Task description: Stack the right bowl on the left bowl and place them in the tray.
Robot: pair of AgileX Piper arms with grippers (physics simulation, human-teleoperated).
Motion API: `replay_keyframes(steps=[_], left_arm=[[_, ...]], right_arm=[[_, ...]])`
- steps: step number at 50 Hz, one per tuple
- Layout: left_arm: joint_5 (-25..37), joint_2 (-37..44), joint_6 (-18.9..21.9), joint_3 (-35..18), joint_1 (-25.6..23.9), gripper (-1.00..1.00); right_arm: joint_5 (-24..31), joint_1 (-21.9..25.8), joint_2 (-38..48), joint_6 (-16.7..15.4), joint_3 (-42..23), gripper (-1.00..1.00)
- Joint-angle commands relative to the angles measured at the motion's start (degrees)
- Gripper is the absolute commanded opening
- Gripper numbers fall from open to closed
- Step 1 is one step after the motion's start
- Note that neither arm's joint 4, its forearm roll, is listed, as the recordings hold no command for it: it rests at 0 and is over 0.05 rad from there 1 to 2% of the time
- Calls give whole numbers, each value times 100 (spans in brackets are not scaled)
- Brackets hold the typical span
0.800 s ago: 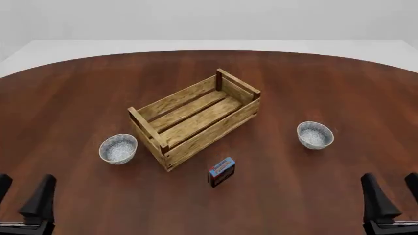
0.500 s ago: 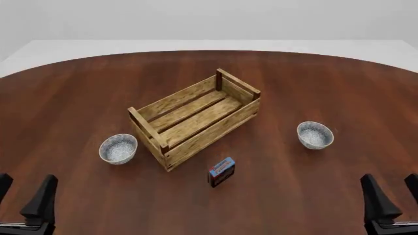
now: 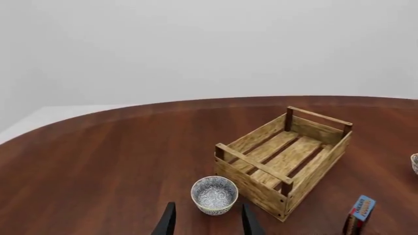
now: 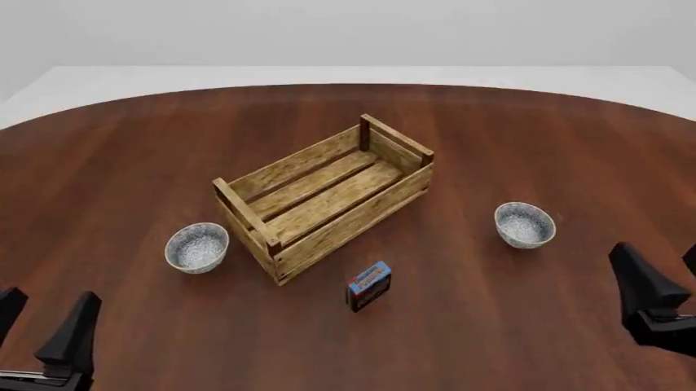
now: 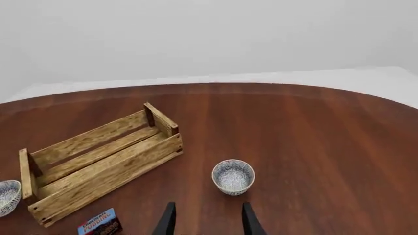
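The right bowl (image 4: 526,225) (image 5: 233,176) and the left bowl (image 4: 197,247) (image 3: 214,195) are small, blue-grey patterned and upright on the table, one on each side of the tray (image 4: 348,224). The tray is a light-wood slatted crate, set diagonally, with nothing in it. My left gripper (image 4: 41,322) (image 3: 207,227) is open near the front left edge, short of the left bowl. My right gripper (image 4: 666,277) (image 5: 206,225) is open at the right side, nearer than the right bowl and a little to its right. Neither gripper touches anything.
A small blue-and-red box (image 4: 369,285) (image 3: 359,214) stands just in front of the tray's near corner, between the two bowls. The dark wooden table (image 4: 130,155) curves away at the back, with a pale floor beyond it.
The right gripper has moved forward, towards the right bowl. The left gripper has hardly moved. Bowls, tray and box are where they were.
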Motion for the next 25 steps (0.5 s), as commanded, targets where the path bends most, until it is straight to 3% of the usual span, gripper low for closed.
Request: replay_keyframes(steps=[1, 4, 17, 19, 25], left_arm=[[51, 0, -61, -17, -72, 100], [72, -1, -59, -28, -116, 100], [170, -4, -169, -169, -151, 100], [191, -4, -188, -192, -156, 100], [211, -4, -208, -232, -153, 100]], right_arm=[[227, 136, 1209, 64, -832, 100], [309, 103, 1685, -8, -1010, 100], [1002, 288, 2599, 381, -1818, 100], [1066, 391, 2637, 628, -1860, 100], [1220, 292, 3075, 622, -2104, 100]])
